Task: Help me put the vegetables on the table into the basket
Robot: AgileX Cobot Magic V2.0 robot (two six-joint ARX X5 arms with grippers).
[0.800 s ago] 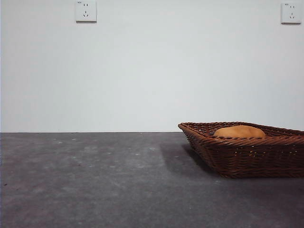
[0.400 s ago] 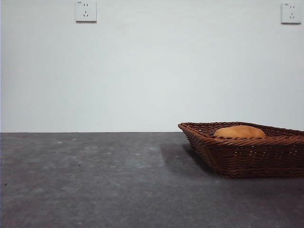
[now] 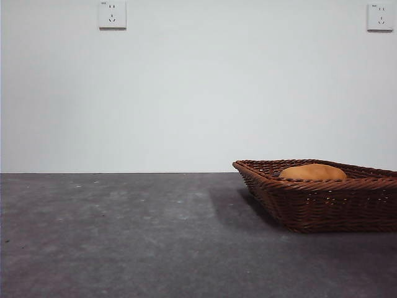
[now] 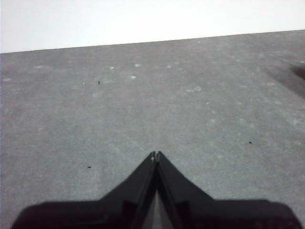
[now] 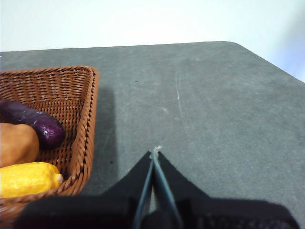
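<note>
Basket point(image 5: 81, 124) sits just beside my right gripper point(image 5: 155, 151), off to the side of its pinched-together jaws, and from that wrist camera I can see all three vegetables lying inside it. The eggplant point(image 5: 33, 123) is the farthest from the gripper, the potato point(image 5: 16, 143) lies in the middle touching it, and the corn cob point(image 5: 28, 179) is the nearest, tight against the basket's near wall. My right jaws hold nothing and hang over bare table point(image 5: 214, 105).

My left gripper point(image 4: 156, 154) also has its jaws pressed together with nothing between them, and ahead of it I see only grey tabletop.

From the front camera I get the basket at the right side of the table, with the rounded top of the potato showing above its rim; neither arm appears there.
</note>
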